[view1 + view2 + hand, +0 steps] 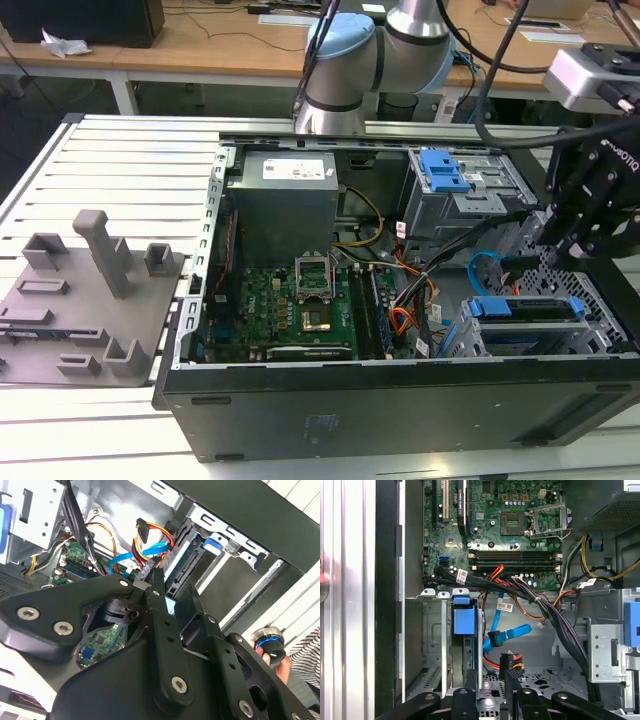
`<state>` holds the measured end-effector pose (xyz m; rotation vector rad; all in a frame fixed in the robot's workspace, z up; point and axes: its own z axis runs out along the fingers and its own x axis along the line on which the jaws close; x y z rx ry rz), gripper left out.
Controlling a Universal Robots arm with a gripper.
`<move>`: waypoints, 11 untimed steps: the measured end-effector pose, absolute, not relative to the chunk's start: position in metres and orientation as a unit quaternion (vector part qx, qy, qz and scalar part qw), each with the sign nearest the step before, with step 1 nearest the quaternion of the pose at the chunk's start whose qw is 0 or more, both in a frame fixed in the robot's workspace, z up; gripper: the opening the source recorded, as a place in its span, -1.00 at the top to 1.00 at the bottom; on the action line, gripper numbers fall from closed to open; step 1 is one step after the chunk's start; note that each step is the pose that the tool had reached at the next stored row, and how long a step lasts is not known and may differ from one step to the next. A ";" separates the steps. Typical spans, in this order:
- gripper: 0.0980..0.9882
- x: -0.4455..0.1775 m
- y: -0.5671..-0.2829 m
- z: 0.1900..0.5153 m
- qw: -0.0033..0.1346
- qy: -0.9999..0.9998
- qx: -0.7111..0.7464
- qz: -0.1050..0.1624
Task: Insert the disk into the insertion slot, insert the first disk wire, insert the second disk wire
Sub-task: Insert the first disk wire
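Released gripper (575, 245), fingers spread and empty, hangs at 1 o'clock of disk (527, 310). The disk sits in insertion slot (455, 348), exterior view's 4 o'clock; second disk wire (484, 270) at its 11 o'clock.

My gripper (491, 674) is spread. Just ahead hangs the blue wire (515, 631), dark plug (493, 640) nearest. The disk (464, 619) sits in the slot (432, 645) by one finger.

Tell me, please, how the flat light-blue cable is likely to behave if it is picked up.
The light-blue cable is probably floppy: it loops and twists in the first wrist view. Thin and flat, it likely weighs little. Its dark plug end may dangle and swing.
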<state>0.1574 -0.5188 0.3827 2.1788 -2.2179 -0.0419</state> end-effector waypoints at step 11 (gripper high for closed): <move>0.41 0.156 -0.517 0.382 0.017 -0.666 0.745 -0.012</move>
